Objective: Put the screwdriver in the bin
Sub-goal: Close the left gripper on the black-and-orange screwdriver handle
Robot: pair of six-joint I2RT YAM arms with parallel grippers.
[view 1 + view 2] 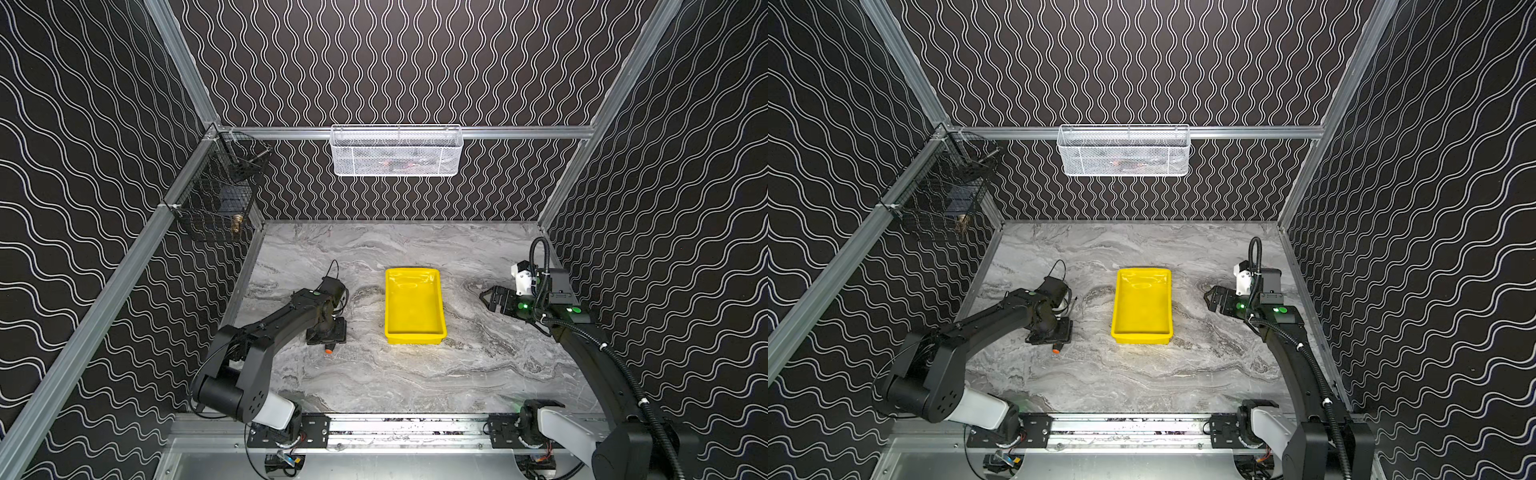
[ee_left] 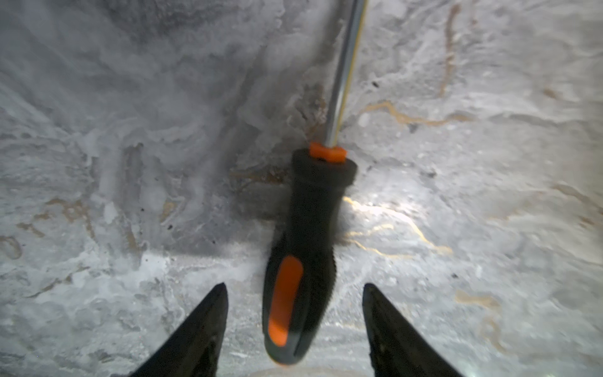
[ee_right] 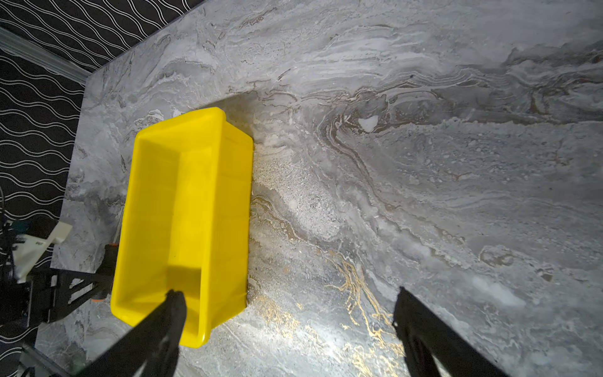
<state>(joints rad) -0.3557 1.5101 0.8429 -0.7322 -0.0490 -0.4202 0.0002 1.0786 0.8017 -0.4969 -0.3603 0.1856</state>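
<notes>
The cell was lined with black panels carrying a white wave pattern, and a grey marbled table formed the work surface. The yellow bin stood empty near the middle of the table. The screwdriver lay flat on the table to the left of the bin, clear of it, with its orange butt end toward the near edge.

The left tool was lowered over the rear part of the handle. Its jaws were spread, one on each side, with a gap visible on both sides. Nothing was gripped. The right tool hung above the table beside the bin, spread and empty.

Probable faults from this position:
- The rounded handle could roll aside if one finger met it first.
- A hold so near the butt end could let the shaft droop, so that the tip caught the bin's rim.
- A low carry could push the light bin out of place.
</notes>
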